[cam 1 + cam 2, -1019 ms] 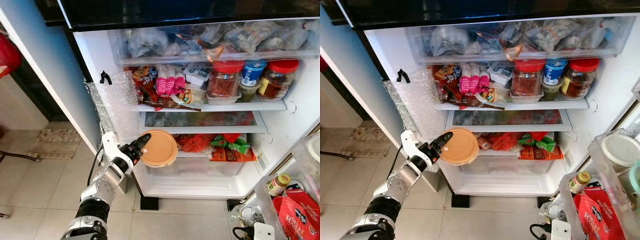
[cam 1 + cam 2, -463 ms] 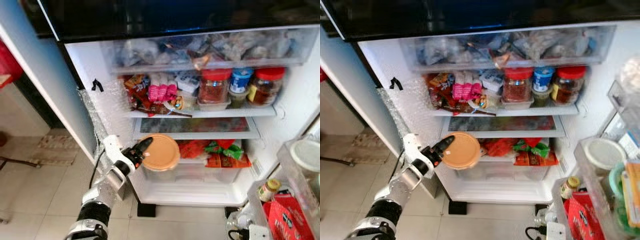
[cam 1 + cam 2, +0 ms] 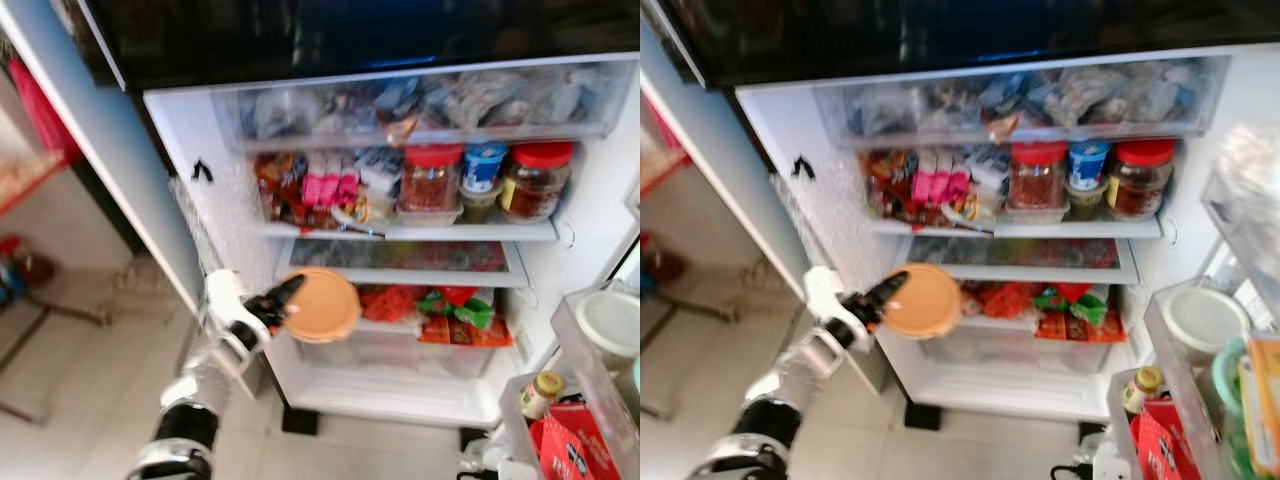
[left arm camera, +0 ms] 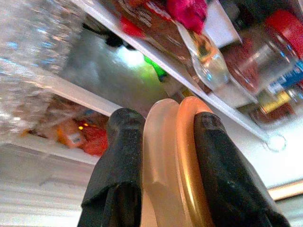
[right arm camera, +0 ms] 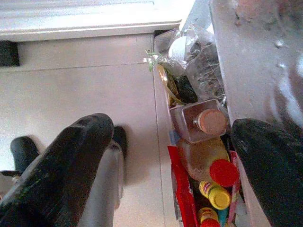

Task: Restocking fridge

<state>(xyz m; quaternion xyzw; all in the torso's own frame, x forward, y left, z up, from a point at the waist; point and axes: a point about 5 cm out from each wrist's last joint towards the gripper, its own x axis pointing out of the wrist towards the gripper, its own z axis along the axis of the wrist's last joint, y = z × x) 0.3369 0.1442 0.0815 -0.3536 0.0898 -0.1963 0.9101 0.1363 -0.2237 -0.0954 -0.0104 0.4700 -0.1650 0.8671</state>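
The open fridge [image 3: 590,250] has a packed top drawer and, below it, a shelf [image 3: 470,231] carrying red-lidded jars [image 3: 432,178] toward its right end. The left gripper [image 3: 283,299] holds an orange-lidded container [image 3: 323,304] on edge at the lower shelf's left end, fingers [image 4: 124,161] clamped on both faces. The right gripper [image 5: 170,165] hangs spread wide over the door bin's bottles [image 5: 201,122].

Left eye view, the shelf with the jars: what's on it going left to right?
Snack packets → pink packs → red-lid jar → blue-lid tub → second red-lid jar.
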